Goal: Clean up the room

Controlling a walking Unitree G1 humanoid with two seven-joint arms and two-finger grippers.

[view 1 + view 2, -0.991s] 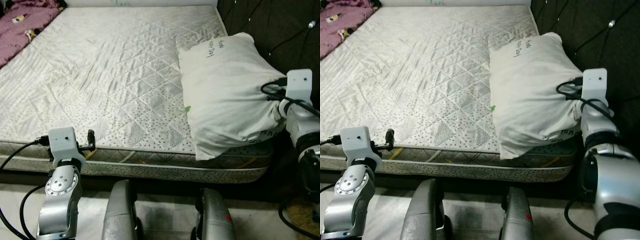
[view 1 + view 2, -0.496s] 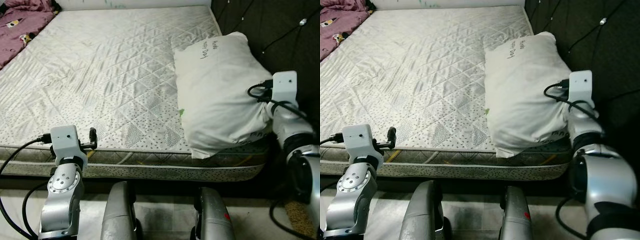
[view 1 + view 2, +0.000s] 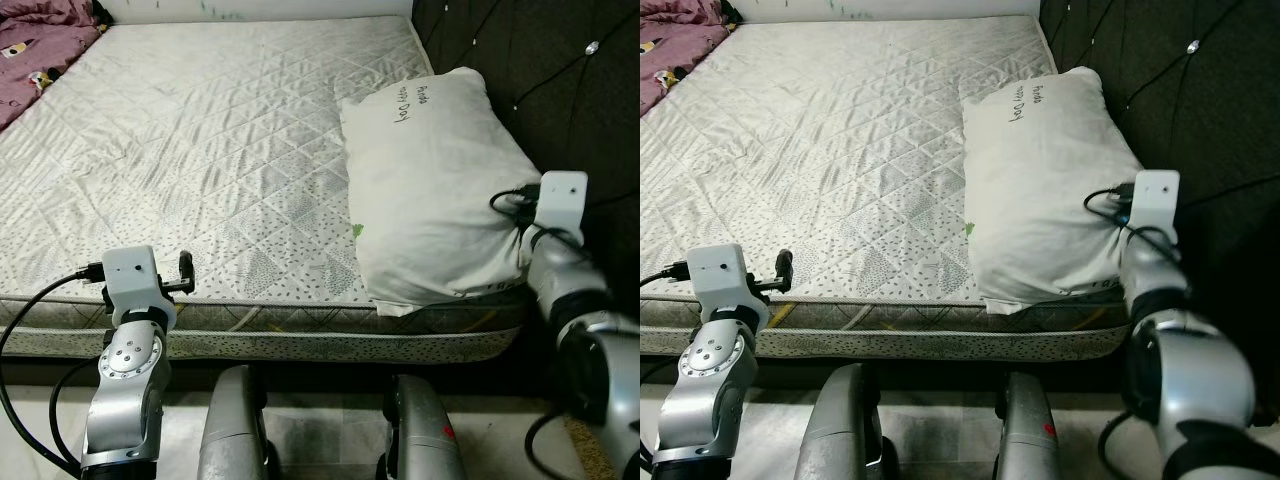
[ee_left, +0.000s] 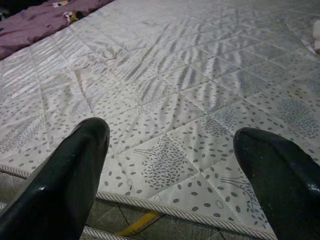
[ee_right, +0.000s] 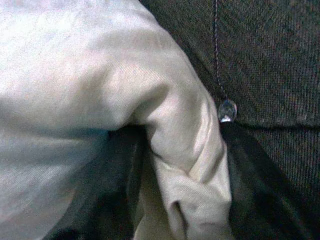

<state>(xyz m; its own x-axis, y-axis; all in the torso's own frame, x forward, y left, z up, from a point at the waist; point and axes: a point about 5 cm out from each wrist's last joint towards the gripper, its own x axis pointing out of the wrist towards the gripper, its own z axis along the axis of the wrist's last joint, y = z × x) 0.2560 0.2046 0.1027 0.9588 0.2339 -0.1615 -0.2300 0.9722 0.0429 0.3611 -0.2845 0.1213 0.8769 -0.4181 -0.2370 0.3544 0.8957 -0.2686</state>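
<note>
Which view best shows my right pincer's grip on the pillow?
The right wrist view: both black fingers squeeze a bunched fold of the pillow beside the dark headboard. The eye views show the whole pillow lying on the mattress, but the right arm's wrist hides the grip itself.

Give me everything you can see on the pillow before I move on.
The pillow is white, soft cloth, plump and creased, with dark handwriting near its far end. It lies lengthwise on the right side of the quilted mattress, against the dark tufted headboard, its near corner overhanging the mattress edge. The right gripper has its jaws pinched on a fold at the near right corner.
</note>
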